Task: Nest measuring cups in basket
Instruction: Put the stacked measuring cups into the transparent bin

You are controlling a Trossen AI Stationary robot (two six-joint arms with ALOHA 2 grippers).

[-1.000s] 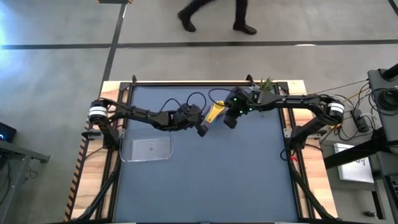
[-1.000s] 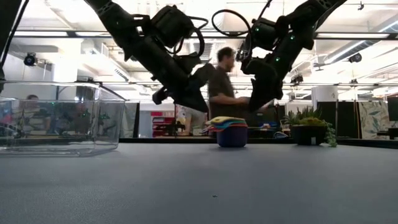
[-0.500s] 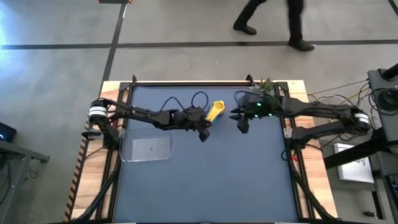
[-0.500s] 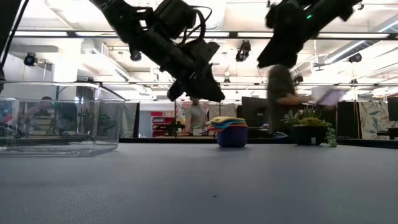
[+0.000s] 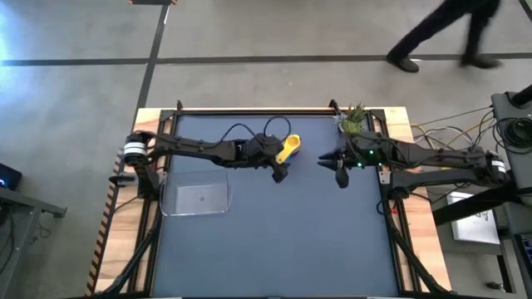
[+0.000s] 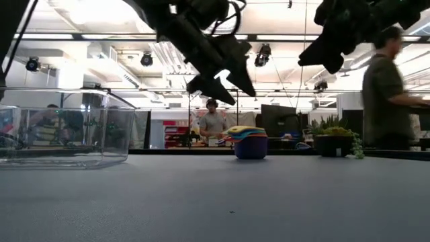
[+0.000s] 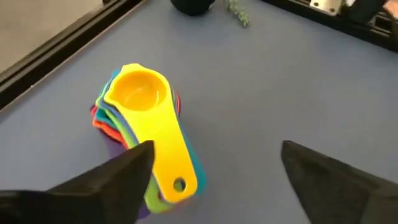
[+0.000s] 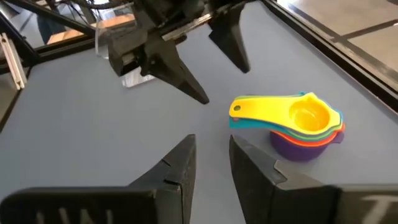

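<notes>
While the measuring cups (image 5: 288, 148) already sit nested in one stack, yellow on top, near the upper middle of the high view, that stack rests on the bare blue desk (image 5: 274, 241) and not in the basket (image 5: 196, 199), which lies well apart at the left of the frame, clear and with nothing in it. By that reading the nesting itself looks done, and the step in hand is the pick-up — getting the whole stack over to the basket. From the left edge of the high view the left hand (image 5: 279, 173) reaches in and hangs just beside the stack, on its lower side; in its wrist view both dark fingers (image 7: 121, 177) stand spread wide with the yellow handle lying between them, touching nothing. The low view shows this hand raised above the desk, not down at cup height. At the right of the high view the right hand (image 5: 339, 172) waits near the potted plant (image 5: 355, 119), its fingers close together with a narrow gap and nothing held. Next, the left hand would need to drop lower, settle its fingers either side of the stacked handles — or the bowls — and close firmly enough that the lower cups do not slip free when lifted.
</notes>
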